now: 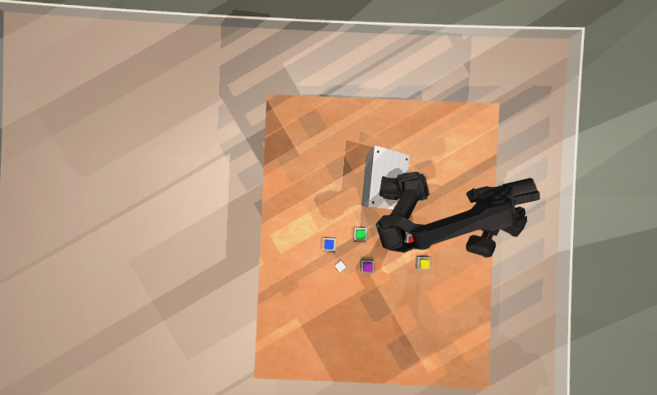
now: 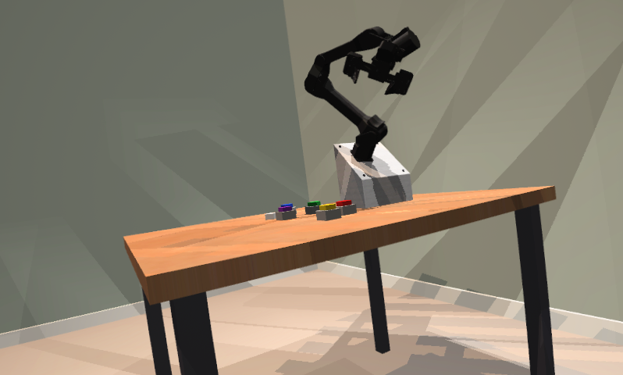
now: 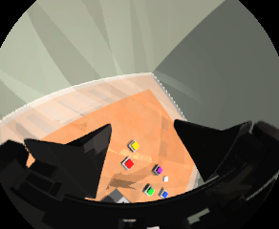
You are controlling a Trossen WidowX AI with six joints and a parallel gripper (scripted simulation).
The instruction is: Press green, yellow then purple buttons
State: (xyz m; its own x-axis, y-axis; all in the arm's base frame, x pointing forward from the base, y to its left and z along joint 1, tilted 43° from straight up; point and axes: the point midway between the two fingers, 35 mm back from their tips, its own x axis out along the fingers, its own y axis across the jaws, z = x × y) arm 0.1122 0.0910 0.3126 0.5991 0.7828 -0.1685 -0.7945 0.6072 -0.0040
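Observation:
The green button stands on the table nearest the arm's base. The yellow button stands to the right in the top view. The purple button stands between the white block and the yellow button there. All three caps stand raised in the exterior view. My gripper is open and empty, high above the table and well away from every button.
A red button is partly under the arm in the top view. A blue button stands beside the green one. A small white block lies near the purple button.

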